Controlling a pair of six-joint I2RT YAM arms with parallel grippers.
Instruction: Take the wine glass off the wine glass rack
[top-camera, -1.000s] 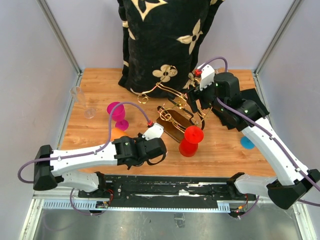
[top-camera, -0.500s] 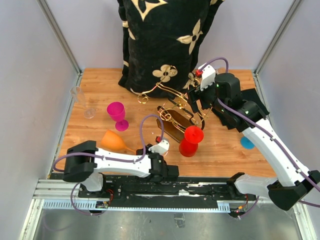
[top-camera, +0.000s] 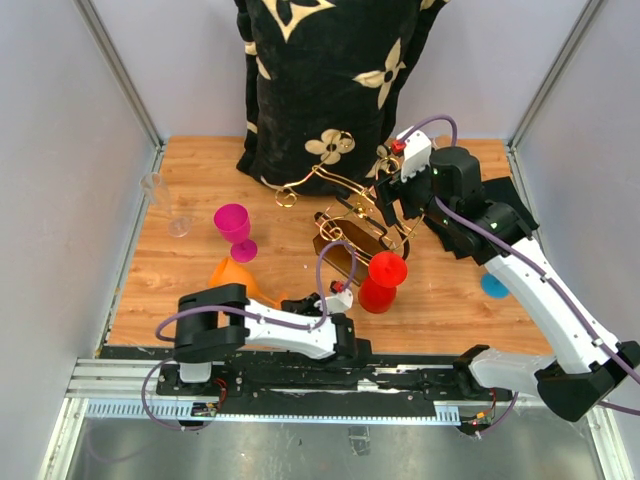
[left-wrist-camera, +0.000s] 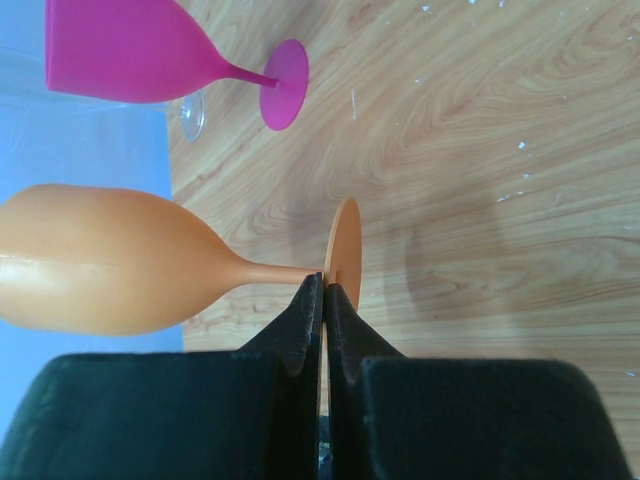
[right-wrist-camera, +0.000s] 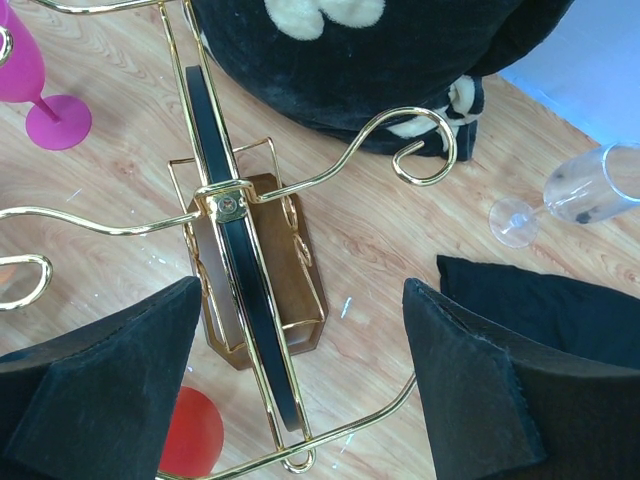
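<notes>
The wine glass rack (right-wrist-camera: 228, 207) is seen as a gold wire stand with curled scroll arms, a dark oval loop and a brown base. It stands on the wooden table (right-wrist-camera: 385, 240), between and just beyond the spread, empty fingers (right-wrist-camera: 100, 400) of the right gripper (right-wrist-camera: 300, 295). A small gold emblem is fixed on the loop, its marking too small to be read. A red wine glass (top-camera: 386, 268) is seen by the rack's base, just beside one of those fingers. The left gripper (left-wrist-camera: 323, 290) is clenched on the stem of an orange wine glass (left-wrist-camera: 100, 260), near its foot, and holds it on its side above the table
</notes>
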